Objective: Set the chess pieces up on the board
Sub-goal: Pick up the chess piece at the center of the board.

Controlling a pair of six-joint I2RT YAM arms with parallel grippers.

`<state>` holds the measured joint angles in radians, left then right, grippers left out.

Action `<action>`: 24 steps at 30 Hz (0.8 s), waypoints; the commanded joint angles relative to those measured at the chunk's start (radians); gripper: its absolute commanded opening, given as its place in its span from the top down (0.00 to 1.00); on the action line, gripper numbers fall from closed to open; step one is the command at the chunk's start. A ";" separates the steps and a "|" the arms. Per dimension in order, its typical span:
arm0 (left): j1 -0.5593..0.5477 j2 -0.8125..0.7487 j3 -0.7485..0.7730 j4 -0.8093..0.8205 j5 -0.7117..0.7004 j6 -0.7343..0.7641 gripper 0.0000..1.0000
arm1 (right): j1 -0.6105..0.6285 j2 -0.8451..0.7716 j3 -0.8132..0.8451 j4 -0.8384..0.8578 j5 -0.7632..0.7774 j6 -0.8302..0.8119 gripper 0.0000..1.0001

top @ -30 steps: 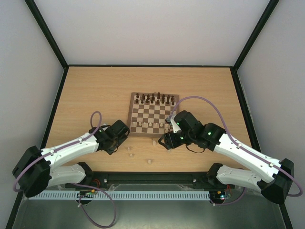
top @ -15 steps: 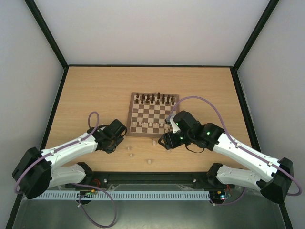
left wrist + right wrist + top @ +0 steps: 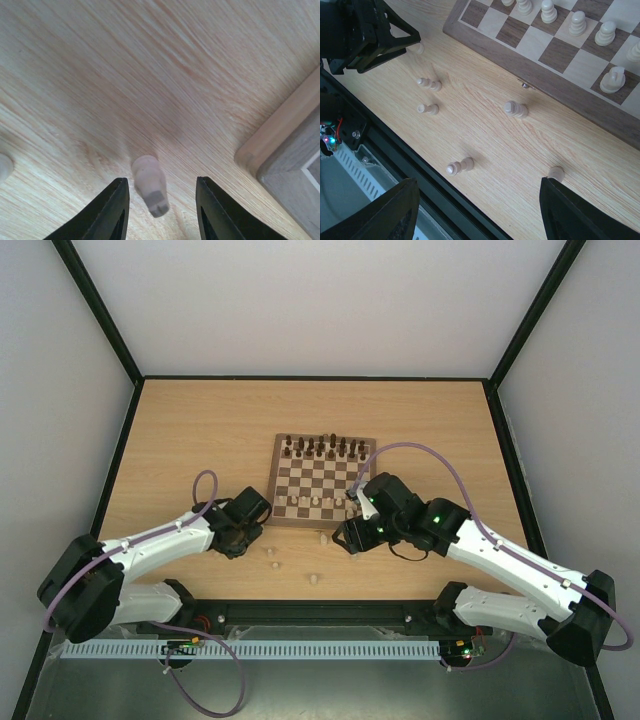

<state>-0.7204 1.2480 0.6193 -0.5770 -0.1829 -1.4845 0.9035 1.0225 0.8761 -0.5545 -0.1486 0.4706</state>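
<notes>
Straddling a standing pale chess piece, the left hand is narrow, not touching it.
It stands on the desk by the board, at its near left corner; probably light, smooth and apt to tip, so pinch mid-body; the right hand is wide, empty.

Soft, even light; faint shadows on the tabletop; left wrist view slightly blurred.

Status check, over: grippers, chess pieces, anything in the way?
Left gripper open, straddling a pale piece off the board. Right gripper open, empty, above loose pale pieces. Nothing blocking.
</notes>
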 commanded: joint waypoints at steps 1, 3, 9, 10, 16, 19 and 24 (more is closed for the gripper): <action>0.010 0.011 0.036 -0.022 -0.001 0.023 0.66 | 0.006 -0.005 -0.010 -0.007 0.006 -0.012 0.34; 0.014 0.009 0.044 -0.027 -0.002 0.031 0.68 | 0.006 -0.006 -0.010 -0.007 0.007 -0.012 0.34; 0.022 0.000 0.042 -0.041 0.001 0.055 0.79 | 0.006 -0.002 -0.012 -0.006 0.011 -0.012 0.34; 0.024 -0.001 0.042 -0.044 0.003 0.058 0.79 | 0.007 -0.003 -0.012 -0.007 0.010 -0.012 0.34; 0.026 -0.004 0.038 -0.049 0.005 0.079 0.79 | 0.007 0.001 -0.014 -0.007 0.013 -0.012 0.34; 0.026 -0.002 0.037 -0.047 0.012 0.095 0.75 | 0.006 0.005 -0.011 -0.007 0.011 -0.013 0.34; 0.026 -0.011 0.028 -0.039 0.030 0.119 0.68 | 0.006 0.008 -0.012 -0.006 0.017 -0.012 0.34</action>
<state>-0.7013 1.2499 0.6430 -0.5934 -0.1711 -1.3930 0.9035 1.0233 0.8757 -0.5545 -0.1444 0.4702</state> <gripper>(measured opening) 0.308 0.660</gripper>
